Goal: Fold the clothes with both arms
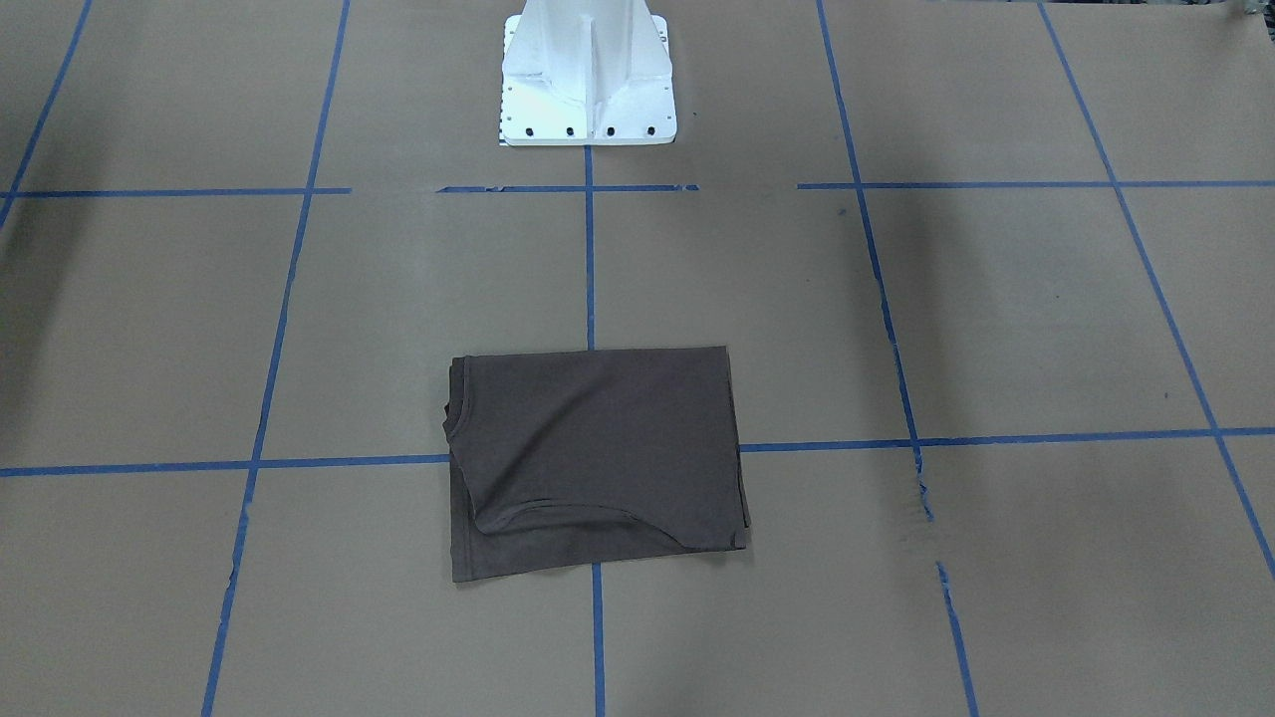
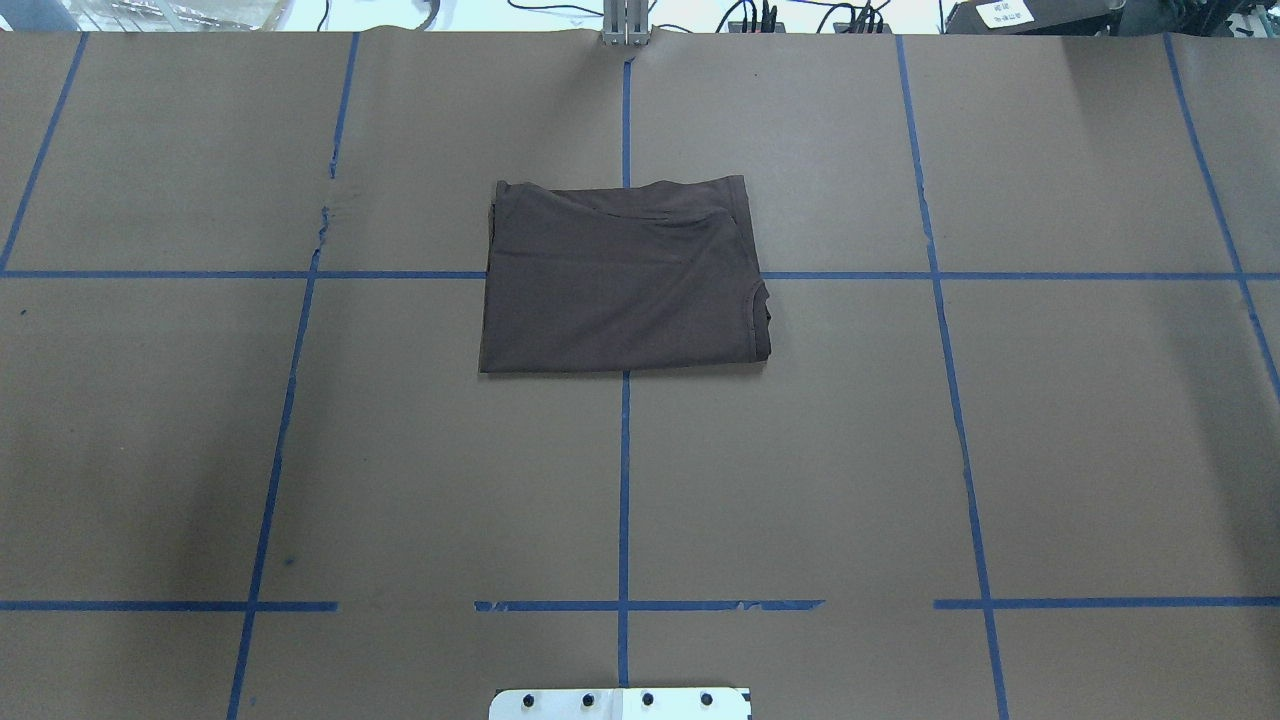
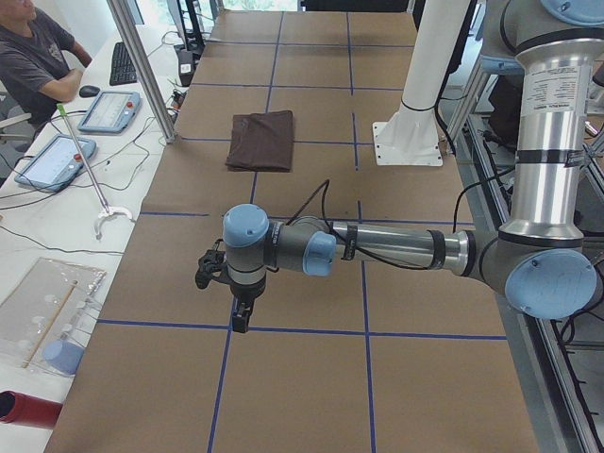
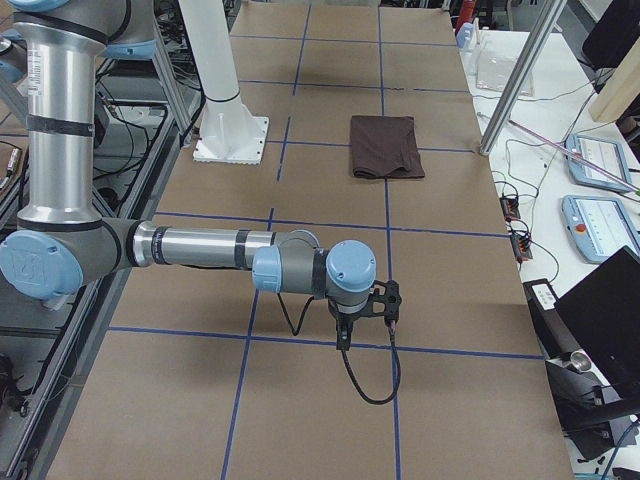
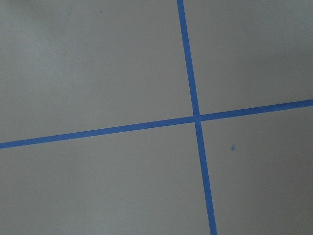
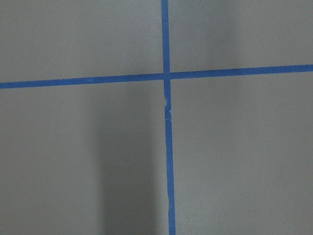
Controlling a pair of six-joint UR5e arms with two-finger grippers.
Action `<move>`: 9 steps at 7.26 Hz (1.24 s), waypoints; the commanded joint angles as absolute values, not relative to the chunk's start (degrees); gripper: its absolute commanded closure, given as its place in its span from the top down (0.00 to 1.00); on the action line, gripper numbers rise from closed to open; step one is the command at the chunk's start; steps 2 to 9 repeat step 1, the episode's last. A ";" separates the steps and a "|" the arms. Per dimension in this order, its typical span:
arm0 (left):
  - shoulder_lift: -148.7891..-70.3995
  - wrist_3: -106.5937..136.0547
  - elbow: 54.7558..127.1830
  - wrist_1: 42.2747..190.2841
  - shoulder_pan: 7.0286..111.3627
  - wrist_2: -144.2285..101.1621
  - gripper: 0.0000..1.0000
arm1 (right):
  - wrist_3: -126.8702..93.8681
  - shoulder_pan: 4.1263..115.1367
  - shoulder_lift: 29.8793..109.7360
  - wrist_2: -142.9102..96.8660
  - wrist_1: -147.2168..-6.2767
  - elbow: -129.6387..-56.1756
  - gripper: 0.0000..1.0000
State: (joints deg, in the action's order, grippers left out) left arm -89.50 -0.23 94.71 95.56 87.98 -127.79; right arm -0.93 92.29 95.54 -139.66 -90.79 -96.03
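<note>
Hovering left end effector: it points straight down over the desk, close to a crossing of blue tape. It shows only in the side view, so I cannot tell if its jaws are wide or narrow.
Left arm: the forearm lies level over the desk, at the end on the robot's left.
Left wrist view: only bare desk and the tape crossing; no fingers show.
Right end effector: it also points down near a tape line, with a black cable looping beside it. Again I cannot tell if it is wide or narrow.
Right arm: level forearm, at the desk's opposite end.
Right wrist view: bare desk, a tape crossing and a soft shadow.
T-shirt: it is folded into a flat rectangle at the middle of the desk, covering a tape crossing on the centre line. It is well apart from both end effectors.
Collar: at the shirt's edge on the robot's right.
Curved hem: on the top layer, along the side away from the robot.
Pedestal: white, on the centre line, apart from the shirt.
Beside the desk: a seated person and tablets on a white side surface.
</note>
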 commanded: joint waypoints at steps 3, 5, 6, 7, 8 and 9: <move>-89.82 -0.61 95.18 95.19 87.98 -127.79 1.00 | -0.70 92.29 95.45 -139.66 -90.79 -96.15 1.00; -89.82 -0.61 95.18 95.19 87.98 -127.79 1.00 | -0.70 92.29 95.45 -139.66 -90.79 -96.15 1.00; -89.82 -0.61 95.18 95.19 87.98 -127.79 1.00 | -0.70 92.29 95.45 -139.66 -90.79 -96.15 1.00; -89.82 -0.61 95.18 95.19 87.98 -127.79 1.00 | -0.70 92.29 95.45 -139.66 -90.79 -96.15 1.00; -89.82 -0.61 95.18 95.19 87.98 -127.79 1.00 | -0.70 92.29 95.45 -139.66 -90.79 -96.15 1.00; -89.82 -0.61 95.18 95.19 87.98 -127.79 1.00 | -0.70 92.29 95.45 -139.66 -90.79 -96.15 1.00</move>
